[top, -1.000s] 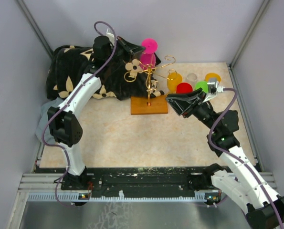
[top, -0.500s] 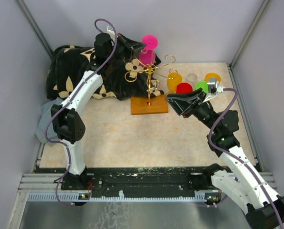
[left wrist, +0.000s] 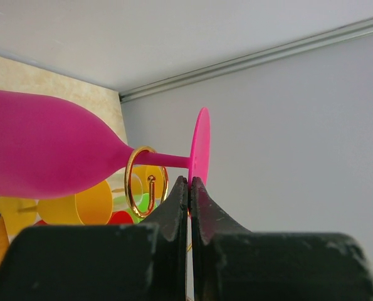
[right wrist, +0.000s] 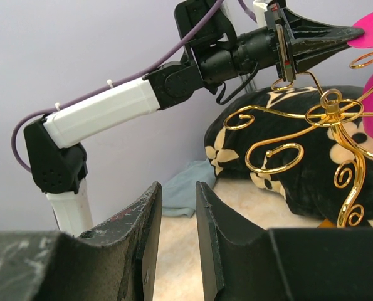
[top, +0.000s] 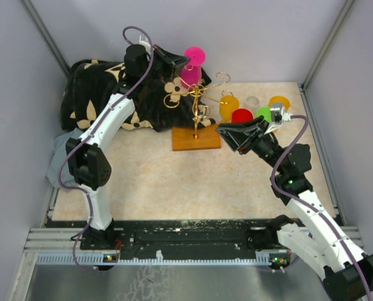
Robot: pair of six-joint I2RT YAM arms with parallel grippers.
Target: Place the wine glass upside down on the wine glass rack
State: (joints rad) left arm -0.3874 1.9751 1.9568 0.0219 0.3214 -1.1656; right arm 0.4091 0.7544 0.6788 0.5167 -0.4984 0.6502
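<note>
Two tools are in view. The left tool (top: 185, 61) is clamped on the edge of the round foot of the pink wine glass (top: 193, 76). This glass is held bowl-down at the top of the wine glass rack (top: 199, 106). Its stem crosses a gold ring (left wrist: 146, 182) of the rack; I cannot tell if it rests there. The right tool (top: 224, 134) hovers just right of the wooden base (top: 195, 140), fingers apart, holding nothing. Several coloured glasses (top: 242, 115) stand near it on the worktop (top: 173, 182).

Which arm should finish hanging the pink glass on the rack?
Left. The left gripper is shut on the wine glass at its foot, with the stem at a gold loop of the wine glass rack. The right gripper is open and empty, beside the rack.
</note>
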